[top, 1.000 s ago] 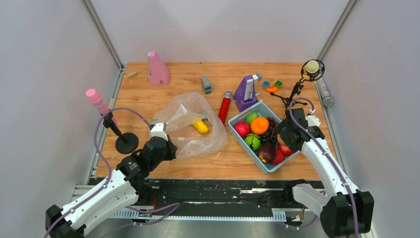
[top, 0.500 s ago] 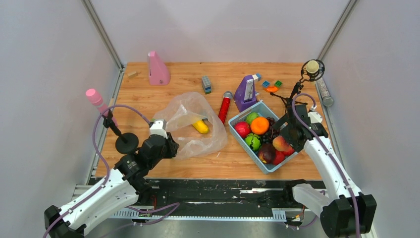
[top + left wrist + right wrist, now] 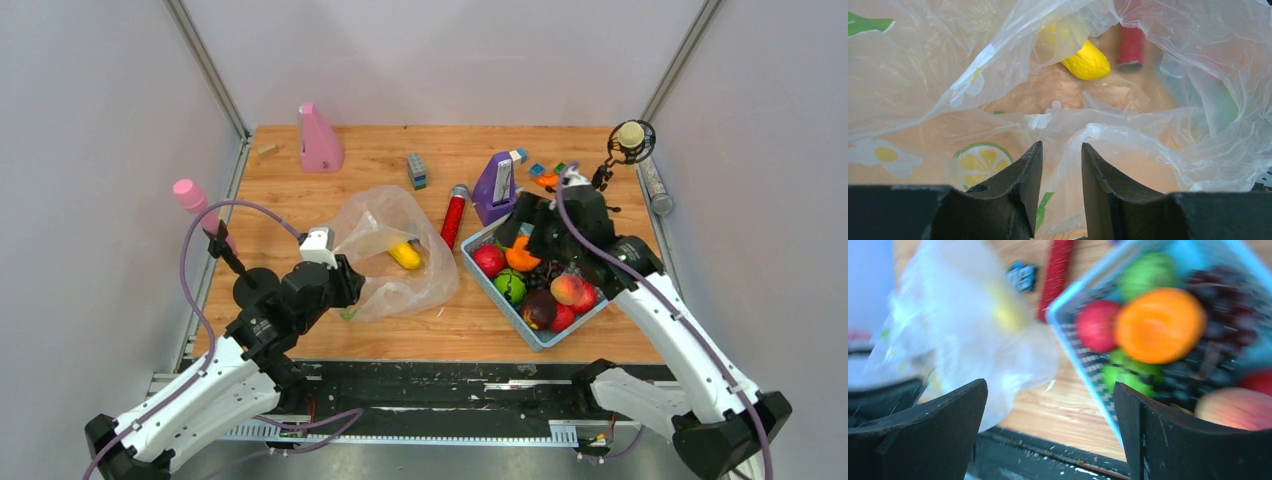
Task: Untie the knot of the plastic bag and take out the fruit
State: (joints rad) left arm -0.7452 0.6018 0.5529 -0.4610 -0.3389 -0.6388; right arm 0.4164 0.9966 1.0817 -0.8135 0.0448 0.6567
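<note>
The plastic bag (image 3: 395, 250) lies crumpled at the table's middle with its mouth open; no knot shows. A yellow banana (image 3: 405, 255) lies inside it and also shows in the left wrist view (image 3: 1088, 62). My left gripper (image 3: 348, 290) is at the bag's near-left edge. Its jaws stand a narrow gap apart with loose film (image 3: 1063, 150) between them. My right gripper (image 3: 515, 235) is wide open and empty above the far-left corner of the blue tray (image 3: 545, 340). The tray holds a peach-coloured fruit (image 3: 567, 289), an orange (image 3: 1159, 325), red apples, green balls and grapes.
A red cylinder (image 3: 454, 215) and a purple block (image 3: 497, 188) stand between bag and tray. A pink microphone on a black stand (image 3: 245, 285) is left of my left arm. A pink block (image 3: 320, 140), small bricks (image 3: 417, 170) and another microphone (image 3: 630, 140) are at the back.
My right gripper let the peach-coloured fruit go into the tray, then swung up and left over the tray's far-left corner. My left gripper rose a little and began to open.
</note>
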